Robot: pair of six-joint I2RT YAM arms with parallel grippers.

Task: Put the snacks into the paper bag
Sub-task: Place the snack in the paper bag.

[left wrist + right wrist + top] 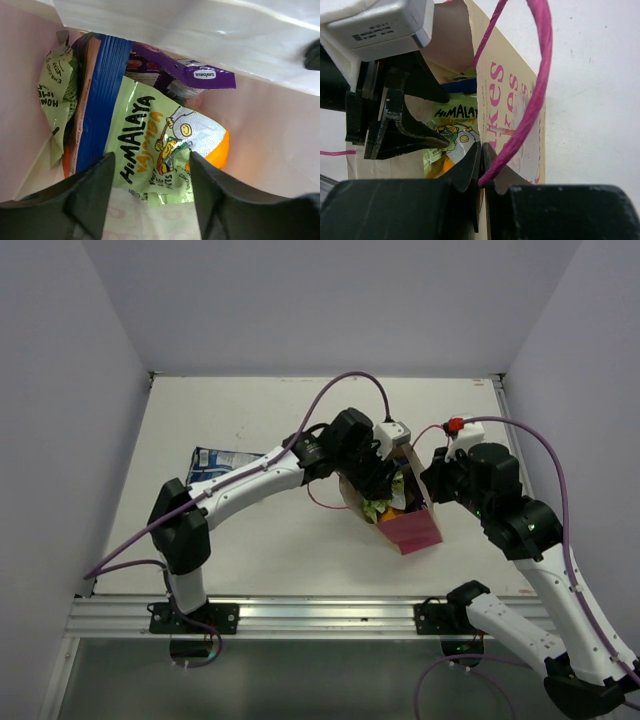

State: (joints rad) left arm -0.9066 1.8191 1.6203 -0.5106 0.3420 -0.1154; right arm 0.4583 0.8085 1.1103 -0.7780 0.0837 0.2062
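The paper bag point(418, 532) stands just right of the table's point(250, 400) middle in the top view, mouth up, with a pink side panel facing 5 o'clock. Both arms meet over it.

The left gripper point(385, 485) comes in from 9 o'clock and reaches down into the mouth. Its wrist camera shows the jaws spread wide and holding nothing. A large green packet point(145, 135) lies just beyond the fingertips, in the gap between them. At 9 o'clock of that packet an upright blue packet point(100, 100) stands on edge, and a small green packet point(55, 95) is crumpled against the bag's wall further the same way. A purple packet point(205, 75) lies at 1 o'clock, and the large green packet's own orange corner point(220, 150) shows at 3 o'clock.

The right gripper point(432, 480) sits at 3 o'clock of the bag's mouth. Its own camera shows the jaws pinched narrow on the top edge of the printed front wall, right where the pink cord handle point(540, 75) loops up.

A stray blue packet point(212, 462) lies flat on the table, well apart at 9 o'clock of the bag, partly under the left arm.
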